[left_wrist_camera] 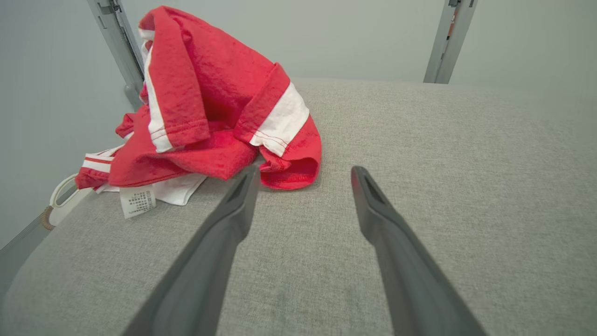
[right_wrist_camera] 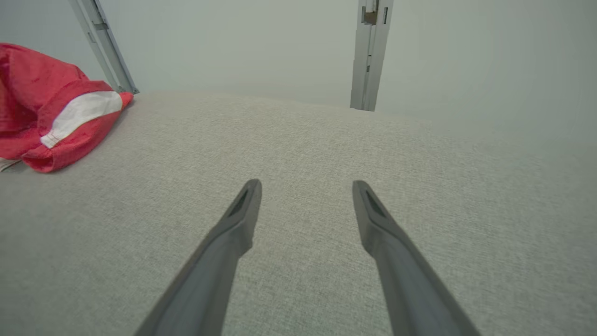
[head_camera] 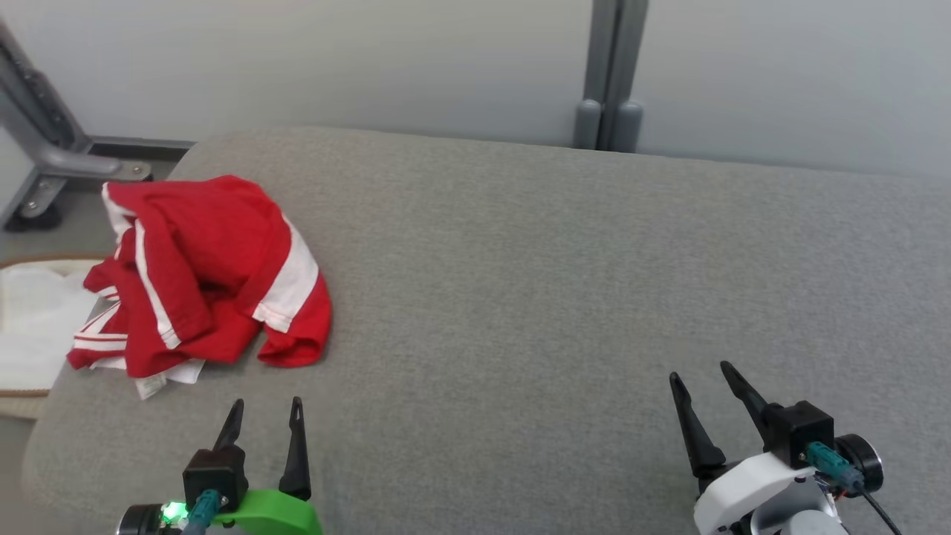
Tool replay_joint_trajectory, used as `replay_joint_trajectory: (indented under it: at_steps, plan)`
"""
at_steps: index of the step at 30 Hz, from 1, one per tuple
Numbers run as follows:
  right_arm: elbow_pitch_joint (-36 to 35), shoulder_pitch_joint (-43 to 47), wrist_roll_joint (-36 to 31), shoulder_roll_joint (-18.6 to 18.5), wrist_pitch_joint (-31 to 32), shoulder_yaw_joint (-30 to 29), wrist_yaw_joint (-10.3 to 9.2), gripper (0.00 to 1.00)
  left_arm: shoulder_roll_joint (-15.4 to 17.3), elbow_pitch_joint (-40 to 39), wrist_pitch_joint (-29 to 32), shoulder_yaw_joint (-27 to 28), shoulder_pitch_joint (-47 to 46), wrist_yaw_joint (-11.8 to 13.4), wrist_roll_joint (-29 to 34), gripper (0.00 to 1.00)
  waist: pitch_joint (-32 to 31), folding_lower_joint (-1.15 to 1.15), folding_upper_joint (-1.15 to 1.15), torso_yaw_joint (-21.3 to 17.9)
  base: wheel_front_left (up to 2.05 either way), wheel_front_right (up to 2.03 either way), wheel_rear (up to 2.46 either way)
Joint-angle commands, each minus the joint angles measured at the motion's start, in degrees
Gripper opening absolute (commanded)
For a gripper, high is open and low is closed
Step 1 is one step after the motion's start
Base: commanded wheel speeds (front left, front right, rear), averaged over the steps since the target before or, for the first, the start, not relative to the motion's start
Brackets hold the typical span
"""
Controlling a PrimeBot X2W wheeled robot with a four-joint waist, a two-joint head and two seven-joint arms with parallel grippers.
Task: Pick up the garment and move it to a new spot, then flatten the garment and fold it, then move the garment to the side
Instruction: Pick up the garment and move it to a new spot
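Observation:
The garment (head_camera: 200, 275) lies as a crumpled red heap with white bands at the left end of the grey padded surface (head_camera: 557, 297). White cloth with a label and red-and-white striped trim stick out at its near edge. Whether the heap is one piece or two, I cannot tell. My left gripper (head_camera: 267, 401) is open, just short of the heap's near edge. In the left wrist view the garment (left_wrist_camera: 210, 107) rises right behind the open left gripper (left_wrist_camera: 305, 170). My right gripper (head_camera: 699, 370) is open over bare surface far to the right. The right wrist view shows the right gripper (right_wrist_camera: 307, 183) open, with the garment (right_wrist_camera: 51, 116) at the far left.
A white cloth in a pale basket (head_camera: 30, 327) sits on the floor beyond the surface's left edge. A grey metal frame leg (head_camera: 44, 148) stands at the back left and a grey post (head_camera: 613, 74) against the back wall. Bare grey surface stretches across the middle and right.

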Motion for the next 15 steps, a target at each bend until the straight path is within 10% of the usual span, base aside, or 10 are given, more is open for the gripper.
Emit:
replay_joint_trajectory:
  at_steps: [1, 15]
  plan:
    - [0.39, 0.36, -0.93, -0.31, -0.52, 0.78, -0.02, 1.00, 0.22, 0.47, -0.32, 0.59, 0.87, -0.22, 1.40, 1.00, 0.42, 0.00, 0.00, 8.50, 0.00, 0.00, 0.00]
    - [2.70, -2.48, -0.78, -0.34, -0.76, 5.54, -0.02, 1.00, 0.16, 2.15, -0.48, 7.80, 3.35, -1.28, 0.41, 1.00, 2.62, 0.00, 0.00, 18.84, 0.00, 0.00, 0.00]
